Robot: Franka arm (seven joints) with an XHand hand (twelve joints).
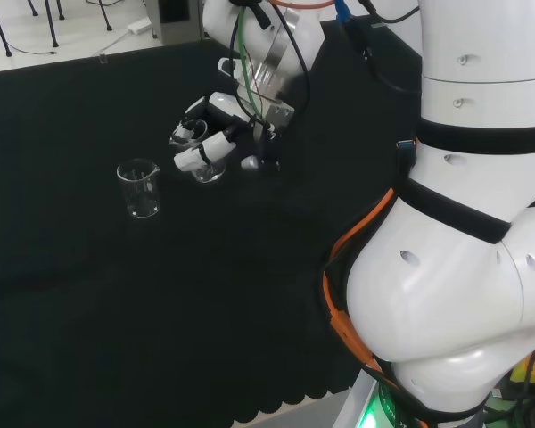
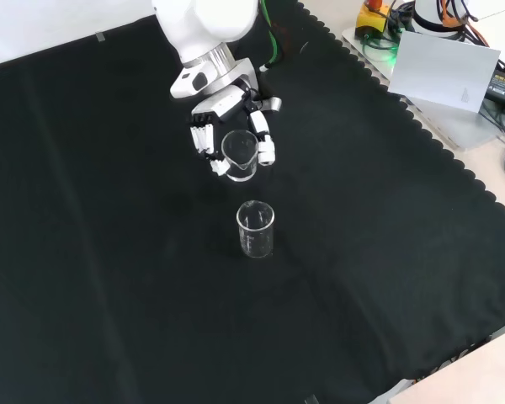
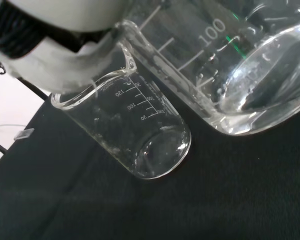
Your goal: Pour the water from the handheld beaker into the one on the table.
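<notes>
Black cloth (image 2: 109, 278) (scalloped edge) over the bench, pale floor (image 1: 36, 36) beyond

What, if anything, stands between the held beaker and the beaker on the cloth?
Nothing visible. The hand holds its beaker just beyond the empty beaker in the front view, with bare cloth between them.

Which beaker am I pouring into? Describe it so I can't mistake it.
In the front view, find the hand near the top of the black cloth. Just below it stands the target beaker, upright and alone on the cloth, unlike the held beaker.
</notes>
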